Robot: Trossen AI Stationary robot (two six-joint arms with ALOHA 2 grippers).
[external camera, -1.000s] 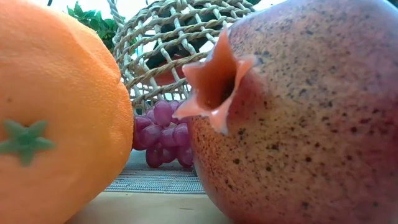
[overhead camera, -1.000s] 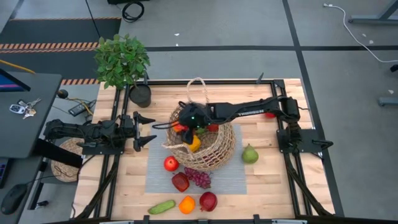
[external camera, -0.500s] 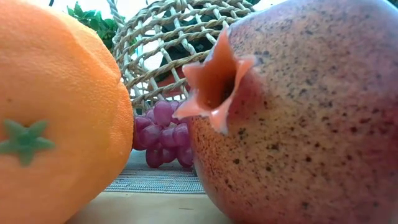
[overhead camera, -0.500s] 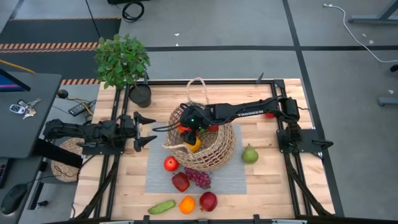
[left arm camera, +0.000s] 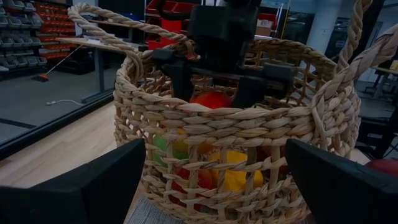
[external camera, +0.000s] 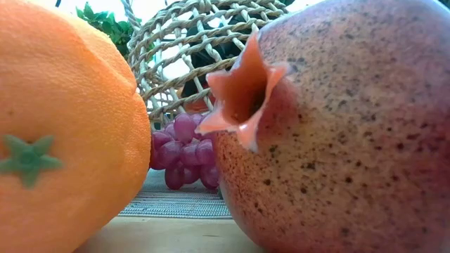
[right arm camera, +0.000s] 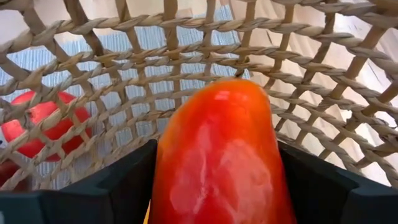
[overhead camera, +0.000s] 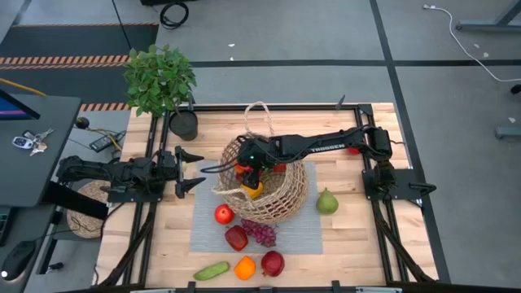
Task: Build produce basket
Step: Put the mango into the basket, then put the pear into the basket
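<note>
My right gripper (right arm camera: pixel 217 180) clamps the pepper (right arm camera: pixel 217 155) inside the basket (overhead camera: pixel 285 199); next, part my fingers and drop it.

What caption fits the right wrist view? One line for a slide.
Right gripper shut on a red-orange pepper, inside the wicker basket.

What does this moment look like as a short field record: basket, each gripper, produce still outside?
basket: wicker basket at table centre, partly on a grey mat
right gripper: right gripper inside the basket, shut on a red-orange pepper
left gripper: left gripper open, waiting at the table's left side, facing the basket
already in basket: yellow and red pieces
outside: apple, grapes, pomegranate, orange, cucumber, pear
</note>
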